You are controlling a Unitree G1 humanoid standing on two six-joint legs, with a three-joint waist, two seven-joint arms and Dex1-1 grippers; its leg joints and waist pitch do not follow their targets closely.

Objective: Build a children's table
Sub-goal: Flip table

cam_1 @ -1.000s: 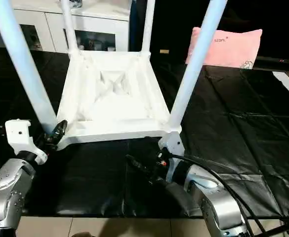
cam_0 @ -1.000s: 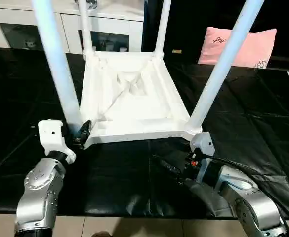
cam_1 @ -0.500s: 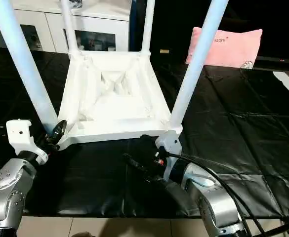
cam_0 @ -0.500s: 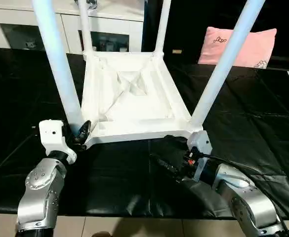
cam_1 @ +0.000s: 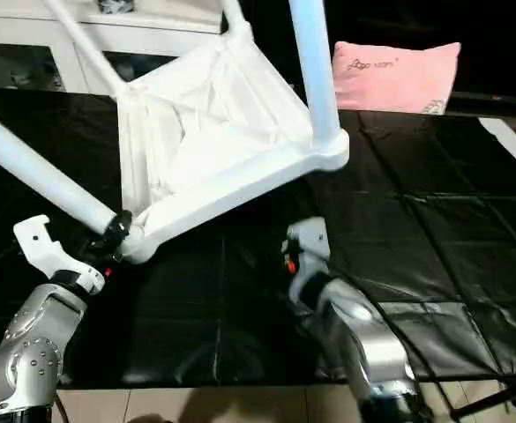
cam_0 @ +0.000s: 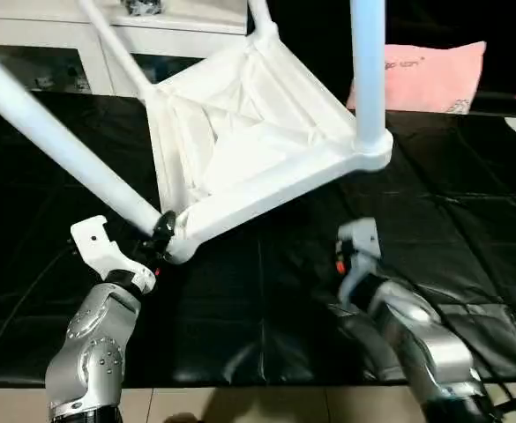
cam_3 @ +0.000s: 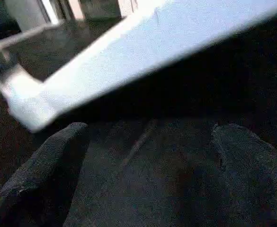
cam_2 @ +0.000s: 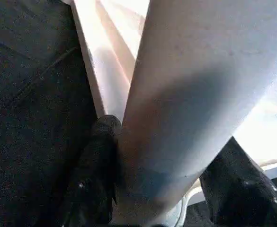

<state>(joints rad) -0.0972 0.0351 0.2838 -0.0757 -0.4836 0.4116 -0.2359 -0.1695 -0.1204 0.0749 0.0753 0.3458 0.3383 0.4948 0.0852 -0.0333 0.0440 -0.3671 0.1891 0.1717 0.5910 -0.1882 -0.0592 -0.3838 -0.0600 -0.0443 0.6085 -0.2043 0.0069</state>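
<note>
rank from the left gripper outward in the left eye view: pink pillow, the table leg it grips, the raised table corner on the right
1. Table leg, between the left gripper fingers.
2. Raised table corner, mid right.
3. Pink pillow, far right at the back.

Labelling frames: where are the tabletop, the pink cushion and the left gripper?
tabletop (cam_0: pixel 240 132), left eye view, ribbed underside.
pink cushion (cam_0: pixel 434 75), left eye view, its front.
left gripper (cam_2: pixel 166 189), left wrist view, between fingertips, closed around a leg.
</note>
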